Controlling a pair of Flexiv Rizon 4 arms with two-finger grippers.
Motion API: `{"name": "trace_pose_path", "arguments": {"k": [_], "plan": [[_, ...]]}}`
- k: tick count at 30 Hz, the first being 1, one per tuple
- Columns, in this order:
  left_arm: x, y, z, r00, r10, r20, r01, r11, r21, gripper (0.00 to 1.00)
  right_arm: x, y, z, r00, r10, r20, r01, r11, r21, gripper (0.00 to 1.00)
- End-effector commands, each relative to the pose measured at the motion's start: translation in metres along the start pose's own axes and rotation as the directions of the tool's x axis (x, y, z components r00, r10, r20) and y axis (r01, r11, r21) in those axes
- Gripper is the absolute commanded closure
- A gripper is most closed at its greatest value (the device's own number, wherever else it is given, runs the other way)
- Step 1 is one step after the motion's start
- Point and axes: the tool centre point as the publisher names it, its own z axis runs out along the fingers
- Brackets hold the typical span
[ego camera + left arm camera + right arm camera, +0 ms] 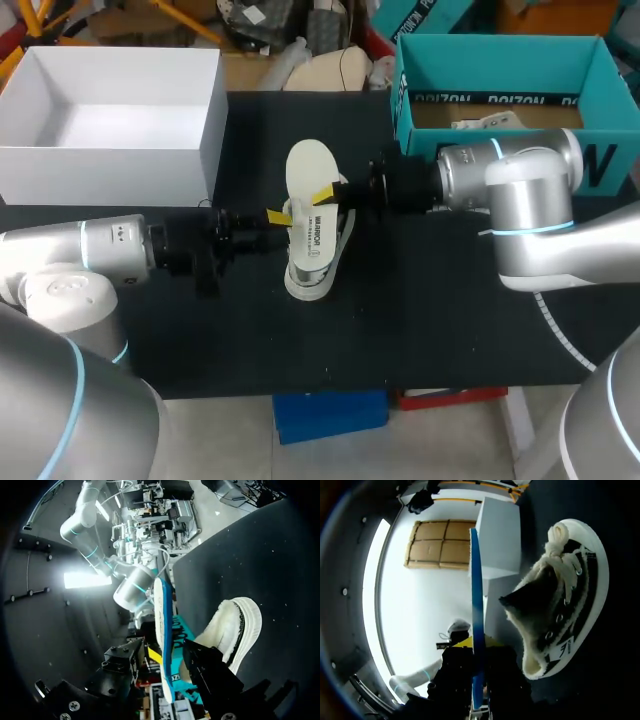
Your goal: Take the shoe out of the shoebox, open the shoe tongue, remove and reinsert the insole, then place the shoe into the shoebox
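Observation:
A white insole [308, 170] with a blue underside hangs over the middle of the black table. Below it a black-and-white sneaker [345, 238] stands on its sole. My right gripper [327, 192] comes in from the right and is shut on the insole's edge. From the left, my left gripper [280, 217] is open, one finger on each side of the insole. The left wrist view has the insole [162, 630] edge-on inside my left gripper [170, 660], the sneaker [235, 625] beyond. In the right wrist view, the insole [476, 605] is clamped in my right gripper [479, 680], beside the sneaker [565, 605].
An open white box [100, 170] stands at the back left, also seen as the white box [497, 535] ahead of the right gripper. A teal shoebox [500, 60] with paper inside stands at the back right. Bare black table lies in front of the shoe.

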Motion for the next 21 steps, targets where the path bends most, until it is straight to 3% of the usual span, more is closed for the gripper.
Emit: {"name": "trace_pose_path", "arguments": {"k": [1,11,21], "plan": [[0.001,0.007,0.014,1.0,0.005,-0.001,-0.005,1.0,-0.002,0.57,0.001,0.0,0.0,1.0,0.001,0.004,-0.001,1.0,0.0,1.0],[0.004,0.01,0.025,1.0,0.003,0.008,-0.003,1.0,-0.004,0.75,0.001,0.0,0.0,1.0,0.001,0.004,-0.001,1.0,0.0,1.0],[0.0,0.013,0.039,0.999,0.015,0.029,-0.015,1.0,-0.014,0.79,0.001,0.0,0.0,1.0,0.001,0.004,-0.001,1.0,0.0,1.0]]}}
